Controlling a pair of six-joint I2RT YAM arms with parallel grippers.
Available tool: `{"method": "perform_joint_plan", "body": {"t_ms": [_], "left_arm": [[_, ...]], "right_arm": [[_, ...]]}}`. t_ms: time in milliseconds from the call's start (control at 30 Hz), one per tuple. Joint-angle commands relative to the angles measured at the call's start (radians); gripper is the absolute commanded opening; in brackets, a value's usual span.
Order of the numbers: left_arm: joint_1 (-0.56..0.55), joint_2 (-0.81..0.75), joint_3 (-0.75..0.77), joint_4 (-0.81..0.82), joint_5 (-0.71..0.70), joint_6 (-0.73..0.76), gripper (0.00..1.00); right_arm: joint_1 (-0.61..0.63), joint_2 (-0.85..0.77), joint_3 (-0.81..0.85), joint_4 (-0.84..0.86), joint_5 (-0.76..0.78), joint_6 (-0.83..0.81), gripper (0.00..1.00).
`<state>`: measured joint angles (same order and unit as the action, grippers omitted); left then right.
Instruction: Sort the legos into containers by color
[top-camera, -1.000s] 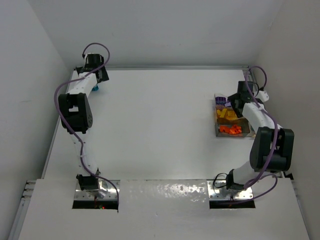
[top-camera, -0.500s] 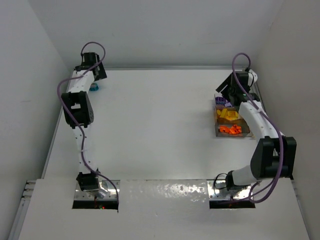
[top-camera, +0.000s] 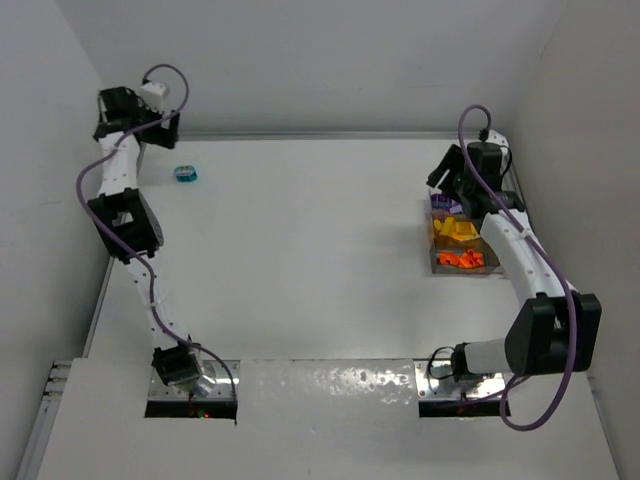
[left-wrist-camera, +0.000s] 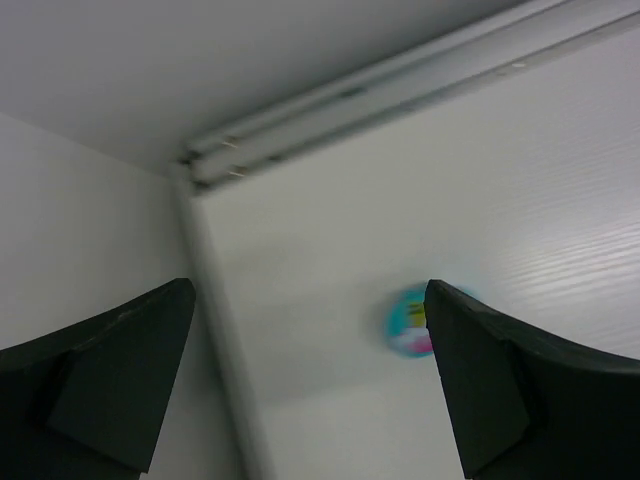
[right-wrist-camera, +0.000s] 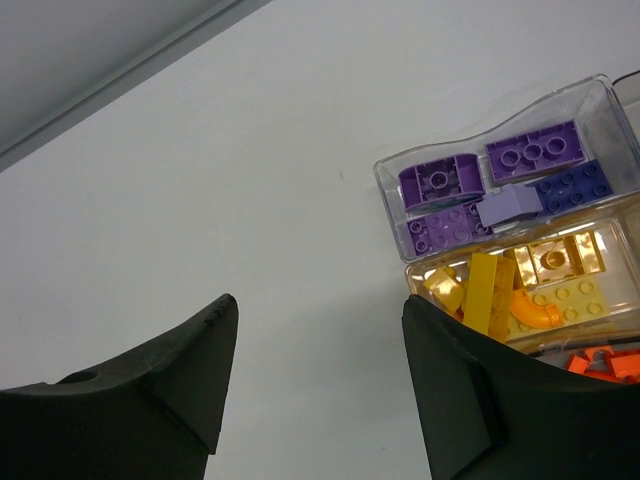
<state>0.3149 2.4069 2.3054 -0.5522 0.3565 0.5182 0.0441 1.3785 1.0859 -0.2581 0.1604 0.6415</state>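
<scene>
A small teal lego (top-camera: 186, 174) lies alone at the table's far left. It shows blurred beside the right finger in the left wrist view (left-wrist-camera: 408, 322). My left gripper (top-camera: 165, 125) (left-wrist-camera: 308, 290) hangs open and empty above the far left corner, up and left of that piece. The clear containers (top-camera: 465, 271) (right-wrist-camera: 392, 200) stand at the right, holding purple legos (right-wrist-camera: 520, 155), yellow legos (right-wrist-camera: 545, 280) and orange legos (top-camera: 460, 259). My right gripper (top-camera: 447, 172) (right-wrist-camera: 320, 300) is open and empty, just off the far left end of the containers.
The back wall rail (left-wrist-camera: 400, 90) and the left side wall (left-wrist-camera: 90, 230) are close to the left gripper. The right wall runs near the containers.
The left gripper has risen and swung left, away from the teal piece it hovered over. The right gripper has moved from over the containers toward their far left end.
</scene>
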Motion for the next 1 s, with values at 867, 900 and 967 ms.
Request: {"method": "perform_joint_plan", "body": {"t_ms": [867, 900, 967], "left_arm": [[0.009, 0.086, -0.087, -0.141, 0.177, 0.901, 1.00], [0.007, 0.095, -0.084, -0.150, 0.177, 0.902, 1.00], [0.003, 0.110, -0.093, -0.161, 0.165, 0.925, 1.00]], "right_arm": [[0.077, -0.104, 0.003, -0.043, -0.067, -0.144, 0.66], [0.079, -0.102, 0.003, -0.040, -0.070, -0.144, 0.66], [0.086, -0.096, 0.014, -0.033, -0.074, -0.147, 0.66]]}}
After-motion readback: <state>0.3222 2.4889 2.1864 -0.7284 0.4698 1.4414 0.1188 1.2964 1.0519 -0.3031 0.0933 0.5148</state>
